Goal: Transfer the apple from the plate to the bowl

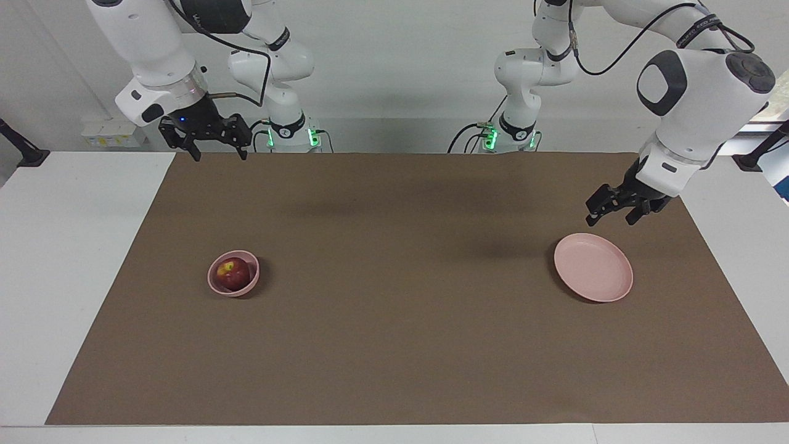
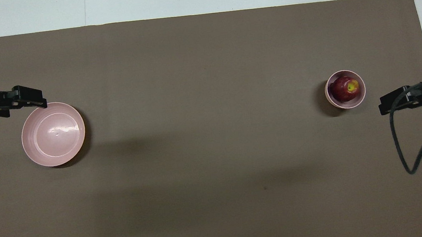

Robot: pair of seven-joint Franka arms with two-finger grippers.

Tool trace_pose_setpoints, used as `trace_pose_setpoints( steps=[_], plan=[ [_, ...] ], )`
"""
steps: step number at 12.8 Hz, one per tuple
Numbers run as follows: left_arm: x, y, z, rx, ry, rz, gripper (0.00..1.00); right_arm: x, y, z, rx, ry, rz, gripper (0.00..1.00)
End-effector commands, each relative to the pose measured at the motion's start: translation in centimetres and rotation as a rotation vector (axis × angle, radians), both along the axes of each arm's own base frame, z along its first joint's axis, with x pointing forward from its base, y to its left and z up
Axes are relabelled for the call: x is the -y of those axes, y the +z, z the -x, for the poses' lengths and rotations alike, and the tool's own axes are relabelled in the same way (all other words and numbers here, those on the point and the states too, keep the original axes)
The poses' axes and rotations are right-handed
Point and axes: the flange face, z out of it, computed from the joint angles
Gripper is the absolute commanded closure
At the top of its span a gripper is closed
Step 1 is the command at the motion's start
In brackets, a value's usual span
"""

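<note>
We found both views evenly and brightly lit from above, with no harsh contrast. Shadows were soft — broad, faint smudges lay across the brown mat (image 1: 394,296), and a narrow dark crescent hugged the plate (image 2: 53,134) and the bowl (image 2: 345,89). A small glint sat on the plate's floor, and the apple (image 2: 346,88) carried a weak sheen. Focus held across both frames — edges stayed crisp, straight lines barely bowed.
</note>
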Motion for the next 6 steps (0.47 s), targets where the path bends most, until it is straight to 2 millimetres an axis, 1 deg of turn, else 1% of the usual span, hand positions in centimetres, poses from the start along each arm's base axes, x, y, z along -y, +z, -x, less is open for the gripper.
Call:
trace_pose_setpoints(
  steps=[1, 3, 4, 5, 6],
  plan=[
    [-0.6, 3.2, 2.4, 0.000, -0.082, -0.066, 0.00, 1.0, 1.0, 0.3, -0.003, 0.021, 0.005, 0.00],
    [-0.9, 5.0, 3.4, 0.004, -0.123, -0.071, 0.00, 1.0, 0.9, 0.4, -0.019, 0.027, -0.002, 0.00],
    [-1.0, 6.1, 4.1, -0.008, -0.125, -0.075, 0.00, 1.5, 0.9, 0.4, -0.020, 0.024, 0.005, 0.00],
    [-1.1, 7.2, 4.6, -0.024, -0.130, -0.093, 0.00, 3.2, 0.9, 0.5, -0.019, 0.007, -0.014, 0.00],
    [-0.9, 8.6, 4.9, -0.048, -0.136, -0.112, 0.00, 2.9, 0.9, 0.5, -0.023, 0.048, -0.016, 0.00]
  ],
)
